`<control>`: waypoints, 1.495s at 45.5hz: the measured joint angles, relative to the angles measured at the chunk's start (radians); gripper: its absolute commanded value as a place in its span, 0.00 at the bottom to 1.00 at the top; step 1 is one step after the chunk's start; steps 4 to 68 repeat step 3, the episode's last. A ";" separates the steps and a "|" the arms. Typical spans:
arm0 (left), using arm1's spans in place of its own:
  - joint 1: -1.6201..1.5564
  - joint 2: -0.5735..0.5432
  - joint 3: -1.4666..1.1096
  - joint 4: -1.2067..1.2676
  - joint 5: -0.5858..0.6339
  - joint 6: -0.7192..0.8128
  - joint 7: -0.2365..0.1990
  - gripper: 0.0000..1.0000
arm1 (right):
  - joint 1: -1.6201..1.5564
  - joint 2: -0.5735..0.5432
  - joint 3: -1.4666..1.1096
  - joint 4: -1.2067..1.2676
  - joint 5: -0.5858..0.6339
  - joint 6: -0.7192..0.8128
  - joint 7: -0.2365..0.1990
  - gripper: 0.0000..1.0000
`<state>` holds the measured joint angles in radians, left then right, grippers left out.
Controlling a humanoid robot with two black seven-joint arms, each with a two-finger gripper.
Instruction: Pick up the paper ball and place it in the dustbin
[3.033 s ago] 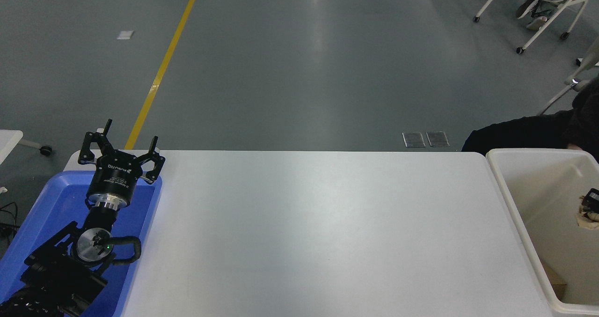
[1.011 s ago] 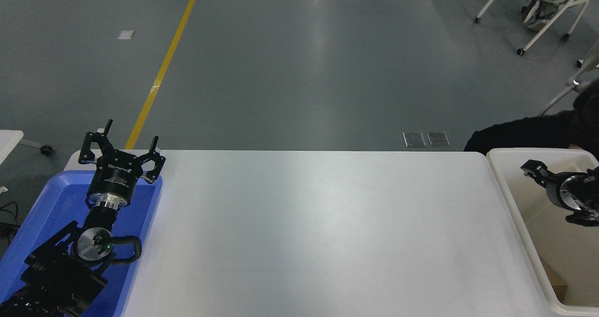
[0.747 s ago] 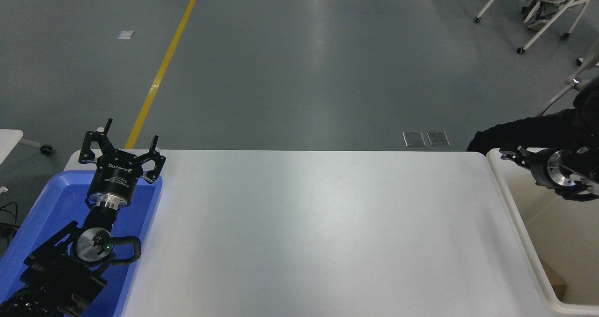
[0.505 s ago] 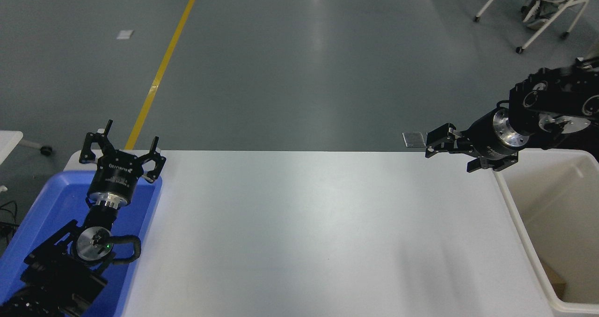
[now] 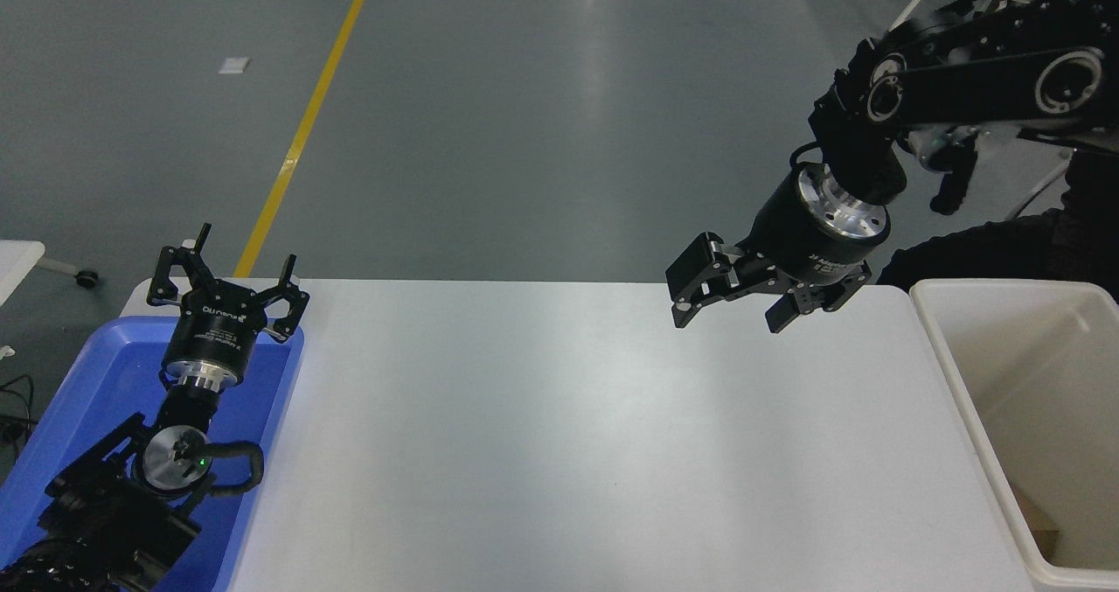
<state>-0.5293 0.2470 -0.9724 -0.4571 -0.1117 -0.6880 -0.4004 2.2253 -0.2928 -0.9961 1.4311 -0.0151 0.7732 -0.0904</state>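
Note:
The off-white dustbin (image 5: 962,373) stands at the table's right end; a bit of tan-brown (image 5: 1039,531) shows deep inside at its near wall, too little to name. No paper ball shows on the table. My right gripper (image 5: 727,312) hangs open and empty above the table's far right part, left of the dustbin, fingers pointing down and left. My left gripper (image 5: 229,264) is open and parked over the blue tray at the lower left.
A shallow blue tray (image 5: 61,417) lies at the table's left end under the left arm. A person's dark sleeve (image 5: 988,247) rests behind the dustbin at the far right. The white table (image 5: 559,435) runs between tray and dustbin.
My right arm has risen out of the dustbin and swung left over the table, empty and open. The left arm has not moved.

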 measured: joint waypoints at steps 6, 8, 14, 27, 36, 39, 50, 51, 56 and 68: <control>0.000 0.000 0.000 0.000 0.000 0.000 0.000 1.00 | 0.024 -0.010 -0.014 0.020 0.002 0.003 0.000 1.00; 0.000 0.000 0.000 0.000 0.000 0.000 0.000 1.00 | 0.024 -0.010 -0.014 0.020 0.002 0.003 0.000 1.00; 0.000 0.000 0.000 0.000 0.000 0.000 0.000 1.00 | 0.024 -0.010 -0.014 0.020 0.002 0.003 0.000 1.00; 0.000 0.000 0.000 0.000 0.000 0.000 0.000 1.00 | 0.024 -0.010 -0.014 0.020 0.002 0.003 0.000 1.00; 0.000 0.000 0.000 0.000 0.000 0.000 0.000 1.00 | 0.024 -0.010 -0.014 0.020 0.002 0.003 0.000 1.00; 0.000 0.000 0.000 0.000 0.000 0.000 0.000 1.00 | 0.024 -0.010 -0.014 0.020 0.002 0.003 0.000 1.00; 0.000 0.000 0.000 0.000 0.000 0.000 0.000 1.00 | 0.024 -0.010 -0.014 0.020 0.002 0.003 0.000 1.00; 0.000 0.000 0.000 0.000 0.000 0.000 0.000 1.00 | 0.024 -0.010 -0.014 0.020 0.002 0.003 0.000 1.00; 0.000 0.000 0.000 0.000 0.000 0.000 0.000 1.00 | 0.024 -0.010 -0.014 0.020 0.002 0.003 0.000 1.00; 0.000 0.000 0.000 0.000 0.000 0.000 0.000 1.00 | 0.024 -0.010 -0.014 0.020 0.002 0.003 0.000 1.00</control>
